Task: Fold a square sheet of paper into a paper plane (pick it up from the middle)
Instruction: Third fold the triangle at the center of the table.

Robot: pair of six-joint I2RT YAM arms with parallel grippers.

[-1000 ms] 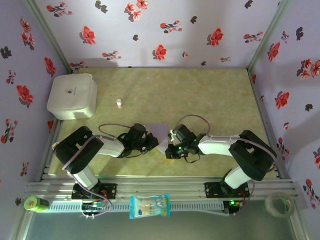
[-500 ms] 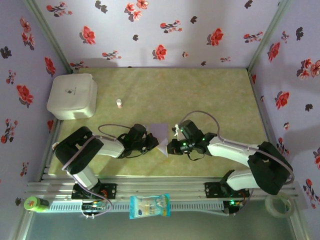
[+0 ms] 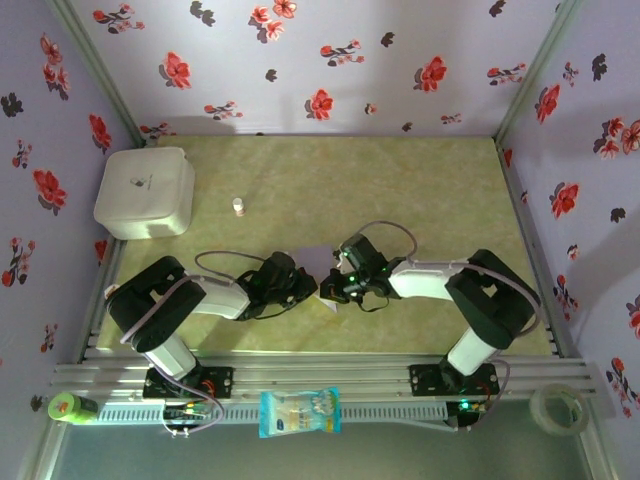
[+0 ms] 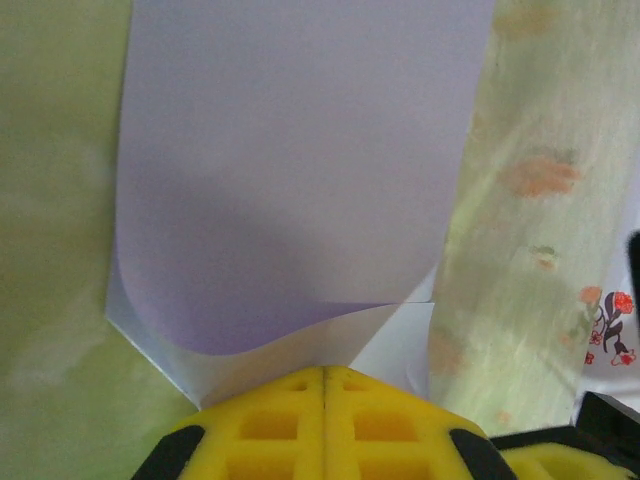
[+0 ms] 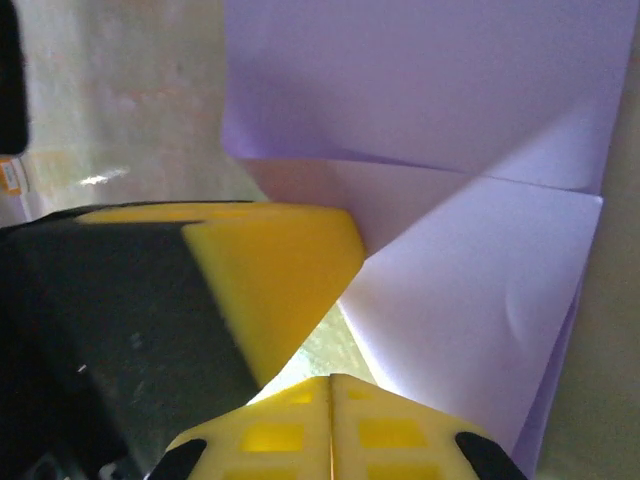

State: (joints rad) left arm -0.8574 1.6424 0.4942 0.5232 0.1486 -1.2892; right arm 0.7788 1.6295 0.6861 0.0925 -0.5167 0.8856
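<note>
right fingers [image 5: 400,440] shifted left over the paper [image 3: 316,257], meeting left fingers [image 4: 260,425], right elbow pulled in

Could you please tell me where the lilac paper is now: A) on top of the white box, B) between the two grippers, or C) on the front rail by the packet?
B: the lilac paper sits directly between the left gripper and the right gripper.

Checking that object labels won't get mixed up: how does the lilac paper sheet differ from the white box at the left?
Colour: the square sheet of paper is pale lilac, the white rounded box white. Bulk: the sheet is thin and smaller; the box is thick and larger. State: the sheet has a corner folded over, in the middle; the box stands untouched at the far left. Both are plain and pale.
</note>
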